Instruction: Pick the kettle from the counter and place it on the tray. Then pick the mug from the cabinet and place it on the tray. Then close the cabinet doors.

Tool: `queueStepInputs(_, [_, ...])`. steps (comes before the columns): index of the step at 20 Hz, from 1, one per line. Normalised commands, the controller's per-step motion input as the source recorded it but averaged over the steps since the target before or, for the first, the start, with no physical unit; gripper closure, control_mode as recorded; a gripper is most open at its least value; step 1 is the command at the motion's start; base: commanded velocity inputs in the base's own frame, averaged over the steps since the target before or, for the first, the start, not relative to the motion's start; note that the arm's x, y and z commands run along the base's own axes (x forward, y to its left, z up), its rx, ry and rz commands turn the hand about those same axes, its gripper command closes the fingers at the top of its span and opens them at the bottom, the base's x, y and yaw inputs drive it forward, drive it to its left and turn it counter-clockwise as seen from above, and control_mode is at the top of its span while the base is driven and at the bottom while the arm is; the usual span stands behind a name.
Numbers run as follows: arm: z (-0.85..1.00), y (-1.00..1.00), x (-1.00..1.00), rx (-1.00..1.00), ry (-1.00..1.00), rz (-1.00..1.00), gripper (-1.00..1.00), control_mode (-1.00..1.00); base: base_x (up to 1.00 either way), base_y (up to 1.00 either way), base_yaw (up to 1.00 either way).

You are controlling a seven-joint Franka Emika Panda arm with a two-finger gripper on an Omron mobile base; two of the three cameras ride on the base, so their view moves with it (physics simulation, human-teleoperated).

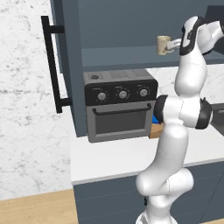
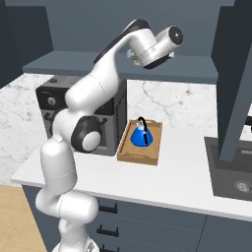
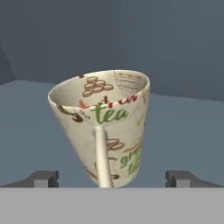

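The kettle (image 2: 141, 136) already sits on the tray (image 2: 139, 156). The open gripper (image 3: 112, 178) straddles the mug (image 3: 107, 122) in the cabinet (image 1: 131, 26), not yet gripping; doors remain open.

This is a home kitchen, rendered rather than real. A white worktop (image 2: 187, 167) runs over dark grey-blue base cabinets with black bar pulls, and a white marble-veined wall rises behind it. Toward the worktop's back edge stands a black-and-grey toaster oven (image 1: 120, 105) with three dials and a glass door. Above hangs a slate-blue wall cabinet (image 1: 127, 26), its door (image 1: 70, 65) swung open with a long black handle. A dark sink (image 2: 231, 170) is set into the worktop's right end. A wooden floor (image 1: 35, 210) shows below.
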Motion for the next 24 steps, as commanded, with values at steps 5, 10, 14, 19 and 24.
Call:
queueStepInputs(5, [0.0,0.0,0.06,0.0,-0.1,0.03,1.0,-1.0,0.0,0.0,0.0])
queueStepInputs(10, [0.0,0.01,0.01,0.0,-0.16,0.04,1.0,-1.0,0.0,0.0,0.0])
queueStepInputs(14, [0.0,0.19,0.0,0.0,-0.1,0.01,1.0,-1.0,0.0,0.0,0.0])
queueStepInputs(19, [0.0,0.38,-0.05,0.0,-0.01,0.0,1.0,-1.0,0.0,0.0,0.0])
queueStepInputs(24, [0.0,0.39,-0.26,0.0,0.02,0.0,1.0,-1.0,0.0,0.0,0.0])
